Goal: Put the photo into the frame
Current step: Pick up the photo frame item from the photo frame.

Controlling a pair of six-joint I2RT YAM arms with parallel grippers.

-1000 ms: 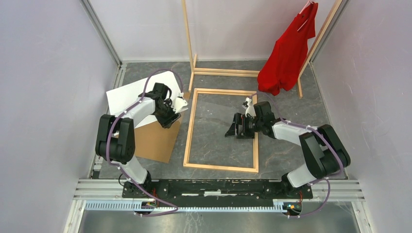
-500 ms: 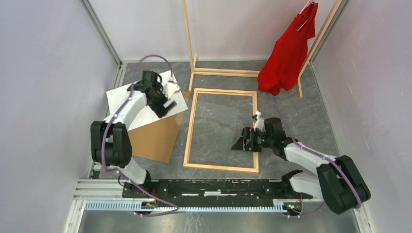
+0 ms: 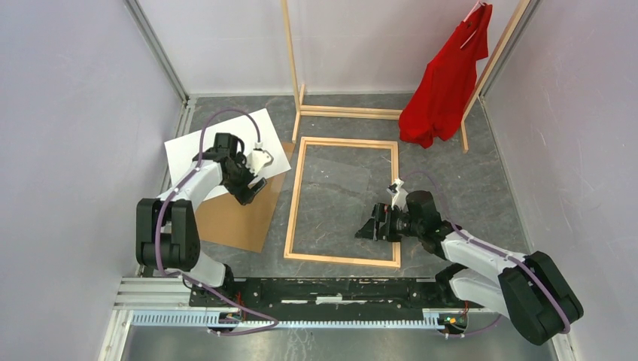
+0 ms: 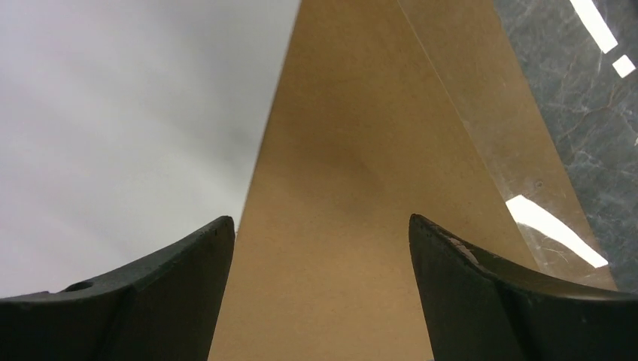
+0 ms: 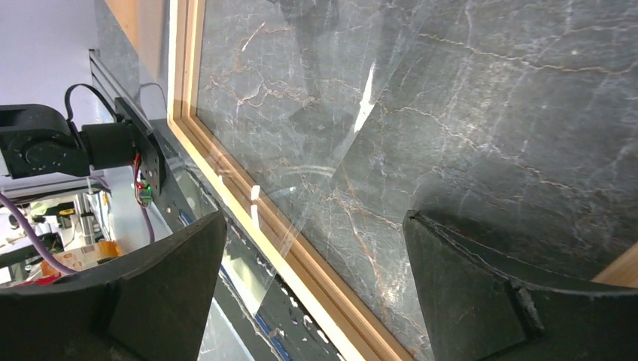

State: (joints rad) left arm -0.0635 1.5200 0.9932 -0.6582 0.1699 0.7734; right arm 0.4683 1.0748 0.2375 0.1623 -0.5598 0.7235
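Lying: photo [image 3: 184, 150], white side up, overlapping cardboard backing board [image 3: 237, 218], left of frame [image 3: 342, 260].
Left gripper [image 3: 253, 188]: jaws apart, empty, above photo-board edge.
Right gripper [image 3: 365, 229]: jaws apart, empty, above frame interior, over clear sheet [image 3: 335, 192].

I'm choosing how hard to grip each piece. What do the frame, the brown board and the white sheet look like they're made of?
The frame: light natural wood, seemingly unpainted, with a matte finish and thin rails. The brown board: cardboard or thin fibreboard, with an even matte tan face and straight edges. The white sheet: paper, thin and plain white on the side facing up.
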